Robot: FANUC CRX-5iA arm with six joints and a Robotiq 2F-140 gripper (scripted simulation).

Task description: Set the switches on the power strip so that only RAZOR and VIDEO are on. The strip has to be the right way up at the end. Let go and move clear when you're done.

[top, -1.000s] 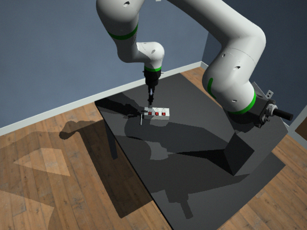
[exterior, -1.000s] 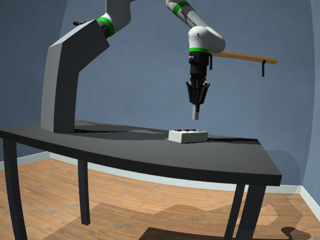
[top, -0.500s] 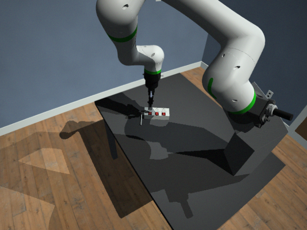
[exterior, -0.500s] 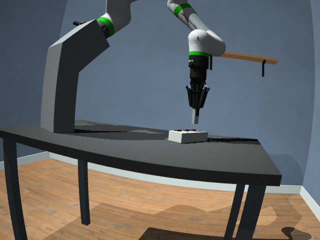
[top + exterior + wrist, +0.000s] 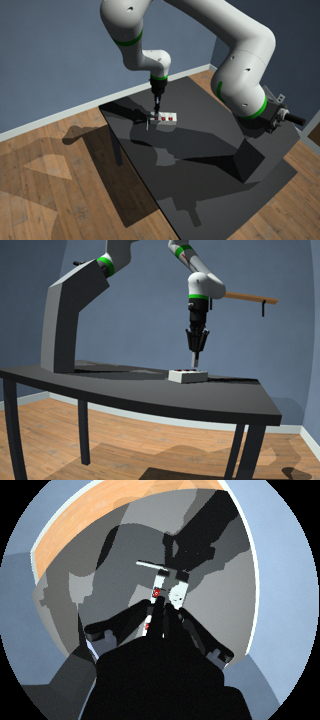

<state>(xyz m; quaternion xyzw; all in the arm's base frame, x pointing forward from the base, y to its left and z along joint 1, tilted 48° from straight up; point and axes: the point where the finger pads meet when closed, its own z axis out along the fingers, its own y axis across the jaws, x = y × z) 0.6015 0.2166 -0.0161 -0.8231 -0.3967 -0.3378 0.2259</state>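
The power strip (image 5: 163, 118) is lying switch-side up on the dark table (image 5: 211, 165), near its far edge and well apart from the arm's pedestal (image 5: 64, 317). Three red rocker switches (image 5: 163, 118) are showing along its top in the overhead view; their labels are too small to read, and on or off cannot be told for any of them — so how much of the setting remains is uncertain. Judging by the tool's position, a switch press is only now being approached.

The arm is reaching out from the pedestal and folding down, with the wrist pointing almost straight at the table. The gripper (image 5: 194, 363) is hanging just above the end of the strip farthest from the pedestal — not visibly touching it in the side view. Its jaws are clenched together on nothing, forming a single narrow tip suited to pushing a rocker. A wooden rail (image 5: 250, 297) is standing out from the wall behind.
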